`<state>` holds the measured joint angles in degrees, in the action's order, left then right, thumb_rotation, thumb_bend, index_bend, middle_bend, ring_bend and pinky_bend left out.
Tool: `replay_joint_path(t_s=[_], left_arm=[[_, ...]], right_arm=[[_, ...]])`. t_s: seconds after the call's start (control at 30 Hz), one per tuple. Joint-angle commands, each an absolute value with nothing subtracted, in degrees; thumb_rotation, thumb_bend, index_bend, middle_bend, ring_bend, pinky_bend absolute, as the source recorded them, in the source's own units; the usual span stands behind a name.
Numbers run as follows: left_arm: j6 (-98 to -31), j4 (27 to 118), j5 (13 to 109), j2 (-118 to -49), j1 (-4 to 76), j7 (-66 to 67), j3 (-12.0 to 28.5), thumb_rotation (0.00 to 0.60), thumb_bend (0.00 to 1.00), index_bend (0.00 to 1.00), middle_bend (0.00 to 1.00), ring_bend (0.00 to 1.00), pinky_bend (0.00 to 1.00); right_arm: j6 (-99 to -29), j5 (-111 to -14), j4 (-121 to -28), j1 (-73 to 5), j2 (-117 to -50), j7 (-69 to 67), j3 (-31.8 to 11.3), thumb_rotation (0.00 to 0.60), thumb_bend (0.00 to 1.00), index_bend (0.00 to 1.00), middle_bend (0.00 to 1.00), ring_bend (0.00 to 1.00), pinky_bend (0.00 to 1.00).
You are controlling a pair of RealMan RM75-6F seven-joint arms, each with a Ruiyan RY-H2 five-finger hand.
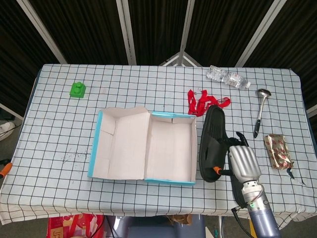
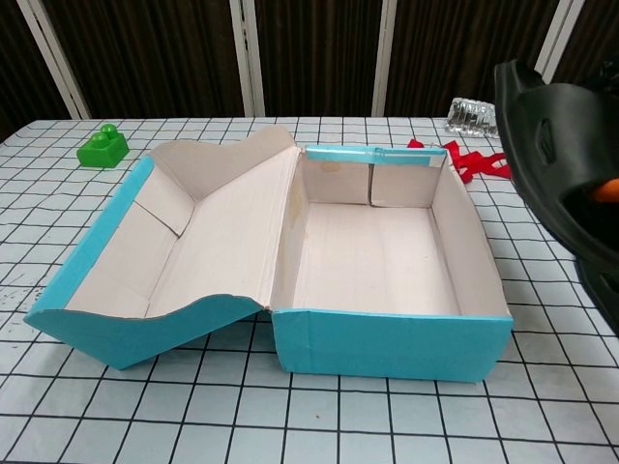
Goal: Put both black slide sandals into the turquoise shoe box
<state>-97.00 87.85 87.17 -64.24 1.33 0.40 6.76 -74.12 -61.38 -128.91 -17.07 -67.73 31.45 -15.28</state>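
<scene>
Right hand grips 1 of 2 sandals, beside box. Head view only: 1 ladle nr tabletop's right edge.

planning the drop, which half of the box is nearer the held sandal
The deep base half, beside the sandal the right hand holds; the lid splays further away.

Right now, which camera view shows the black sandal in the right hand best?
The head view: the sandal shows whole there, beside the turquoise box, with the right hand gripping it. The chest view shows only part of the sandal, cut off at the right edge.
</scene>
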Motion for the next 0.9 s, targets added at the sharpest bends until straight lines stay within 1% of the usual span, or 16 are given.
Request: replay_joint_path(t_s=[0.03, 0.2, 0.33, 0.4, 0.47, 0.57, 0.7, 0.77, 0.9], left_arm=[[-97.08, 87.72, 87.02, -64.21, 1.32, 0.2, 6.93, 0.6, 0.26, 0.05, 0.0, 0.0, 0.01], [-97.26, 87.44, 86.92, -64.26, 1.28, -0.1, 7.1, 0.6, 0.27, 0.05, 0.0, 0.0, 0.01], [-97.2, 87.34, 86.96, -64.35, 1.33, 0.11, 7.09, 0.6, 0.27, 0.05, 0.0, 0.0, 0.01], [-97.19, 87.34, 87.05, -64.44, 1.37, 0.29, 7.07, 0.6, 0.27, 0.05, 0.0, 0.0, 0.01], [-97.09, 87.34, 87.07, -64.52, 1.42, 0.49, 7.04, 0.6, 0.27, 0.05, 0.0, 0.0, 0.01], [-96.89, 87.36, 87.1, -64.72, 1.55, 0.99, 6.99, 0.6, 0.26, 0.05, 0.0, 0.0, 0.01], [-96.86, 87.41, 87.11, -64.81, 1.56, 1.3, 6.96, 0.6, 0.27, 0.05, 0.0, 0.0, 0.01], [-96.91, 87.47, 87.16, -64.82, 1.55, 1.38, 6.95, 0.6, 0.27, 0.05, 0.0, 0.0, 0.01], [-97.03, 87.48, 87.26, -64.81, 1.5, 1.4, 6.93, 0.6, 0.27, 0.05, 0.0, 0.0, 0.01]], right_arm=[[-68.18, -48.82, -132.08, -21.95, -64.14, 22.34, -22.12, 0.6, 0.68, 0.65, 0.49, 0.29, 0.09], [-63.18, -36.26, -134.58, -25.29, -60.79, 15.58, -26.72, 0.6, 0.74, 0.65, 0.5, 0.29, 0.09], [-54.45, -22.48, -134.99, -28.77, -55.09, 6.59, -32.03, 0.6, 0.76, 0.65, 0.5, 0.29, 0.09], [-51.72, -18.3, -134.99, -30.45, -52.05, 5.1, -33.11, 0.6, 0.77, 0.65, 0.5, 0.29, 0.09], [-50.69, -15.74, -134.99, -31.93, -50.28, 4.14, -33.41, 0.6, 0.78, 0.65, 0.5, 0.29, 0.09], [-44.61, -10.41, -134.99, -33.34, -47.52, -2.3, -35.89, 0.6, 0.78, 0.65, 0.5, 0.29, 0.09], [-40.65, -9.24, -134.99, -33.79, -44.96, -7.58, -37.29, 0.6, 0.8, 0.65, 0.5, 0.29, 0.09], [-40.15, -9.66, -134.99, -33.84, -44.97, -10.08, -37.78, 0.6, 0.8, 0.65, 0.5, 0.29, 0.09], [-40.13, -11.77, -134.99, -34.18, -45.61, -13.02, -37.12, 0.6, 0.8, 0.65, 0.5, 0.3, 0.09]])
